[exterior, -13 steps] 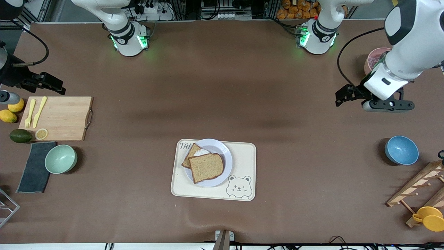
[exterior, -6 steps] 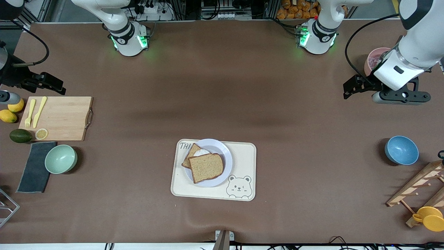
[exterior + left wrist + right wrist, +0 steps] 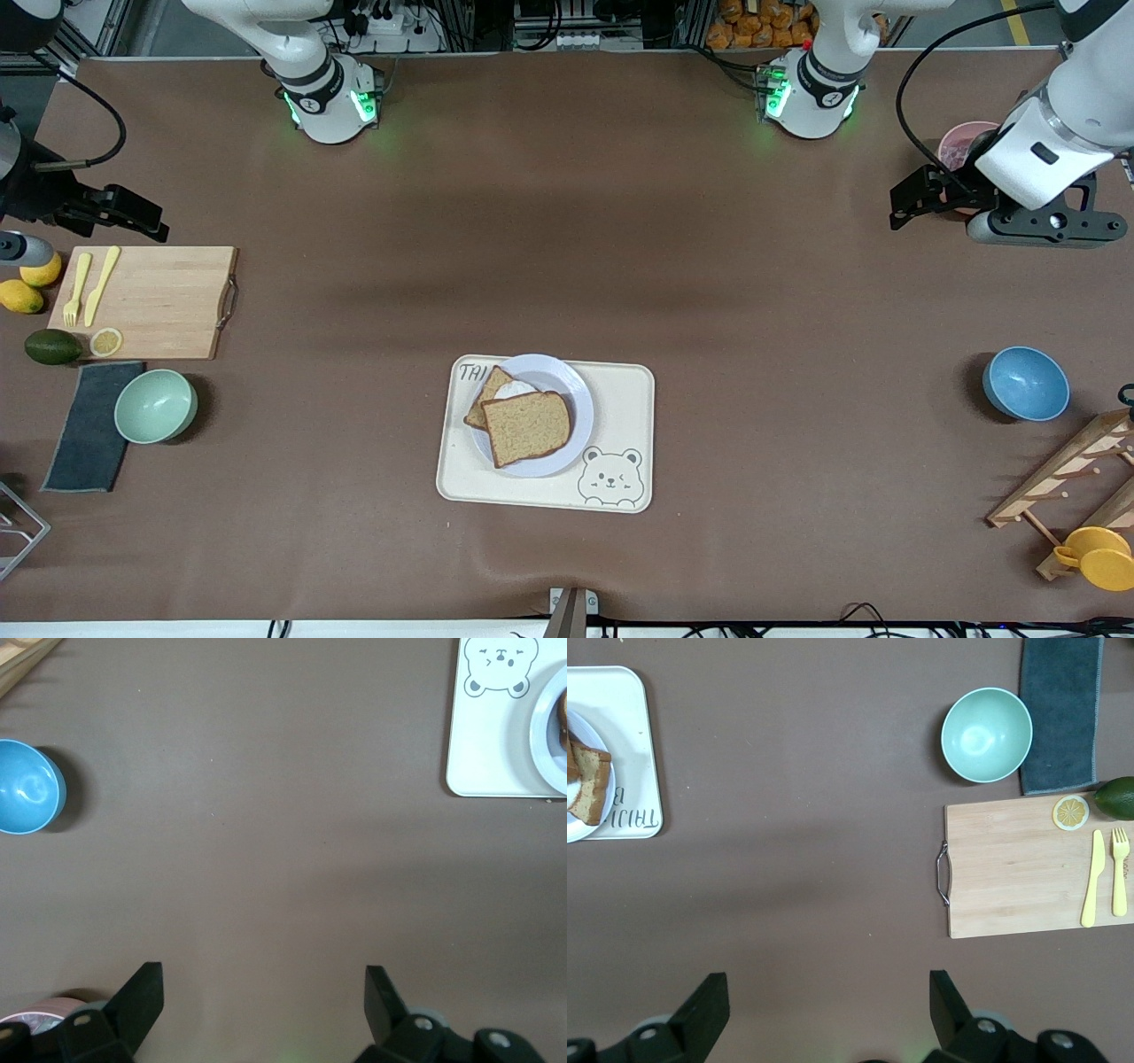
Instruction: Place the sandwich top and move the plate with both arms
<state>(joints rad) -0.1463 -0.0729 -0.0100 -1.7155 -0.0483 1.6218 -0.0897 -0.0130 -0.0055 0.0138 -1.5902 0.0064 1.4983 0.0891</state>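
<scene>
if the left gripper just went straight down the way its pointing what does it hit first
Most likely bare table. The left gripper, fingers wide open, points down at plain brown surface. The blue bowl, the tray and the pink bowl all sit off to the sides, though exact depth is unclear.

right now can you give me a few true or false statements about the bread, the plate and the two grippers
1. The plain speckled brown bread slice lies on the round pale lavender plate. True.
2. That plate sits on the wooden cutting board. False: it sits on the cream rectangular tray with a bear drawing.
3. The left gripper is shut on the bread. False: it is open, holding nothing, over bare table toward the left arm's end.
4. The right gripper is open and holds nothing. True.
5. The pale green bowl is nearer the front camera than the cutting board. True.
</scene>
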